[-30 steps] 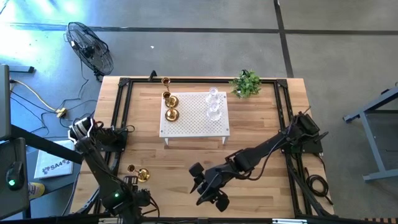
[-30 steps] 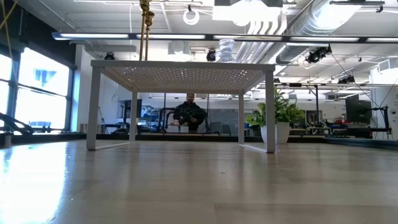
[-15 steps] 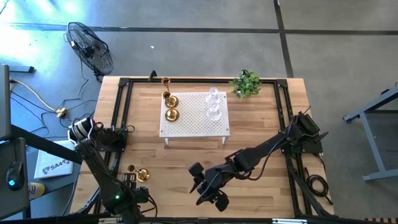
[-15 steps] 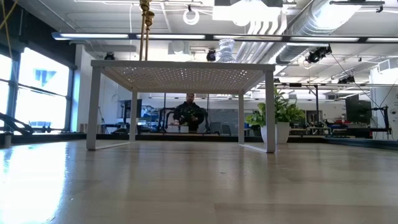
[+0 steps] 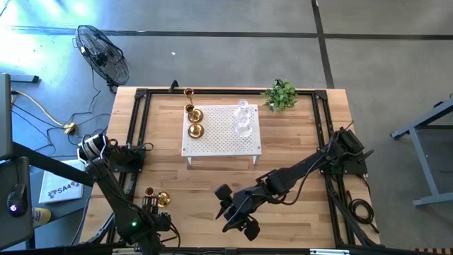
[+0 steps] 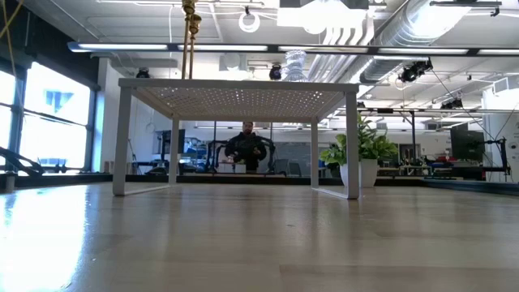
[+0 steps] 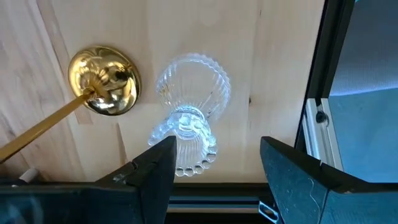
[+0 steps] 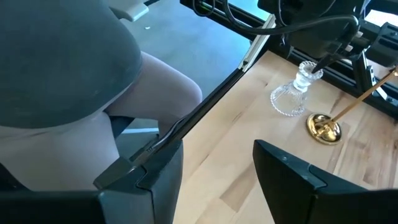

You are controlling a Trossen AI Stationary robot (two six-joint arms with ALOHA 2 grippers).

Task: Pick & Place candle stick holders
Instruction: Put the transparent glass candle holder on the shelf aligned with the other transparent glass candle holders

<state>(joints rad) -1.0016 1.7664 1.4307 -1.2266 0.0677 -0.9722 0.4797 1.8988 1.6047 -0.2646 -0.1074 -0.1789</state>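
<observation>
Wooden slats made up the bench (image 5: 297, 142), with a white perforated stand (image 5: 221, 132) at its upper middle in the high view. On that stand stood two shiny gold brass candle stick holders (image 5: 195, 122) along its left edge and two clear glass candle stick holders (image 5: 243, 119) toward its right, while a small green plant (image 5: 280, 95) sat at the bench's upper right corner. The top of one tall brass holder (image 5: 188, 93) rose just above the stand's upper left corner. At the lower left of the high view the left tool (image 7: 214, 163) hung directly over a clear ribbed glass candle stick holder (image 7: 188, 111), its dark fingers (image 7: 149, 171) spread wide to either side of the glass stem without pinching it. Just beside that glass piece stood a gold brass holder with a round flared base and long stem (image 7: 104, 89). The right tool (image 5: 232, 212) waited low at the bottom centre of the high view, its fingers parted and holding nothing. Through the stand's legs in the low view a person (image 6: 246, 146) sat far back in the room.
</observation>
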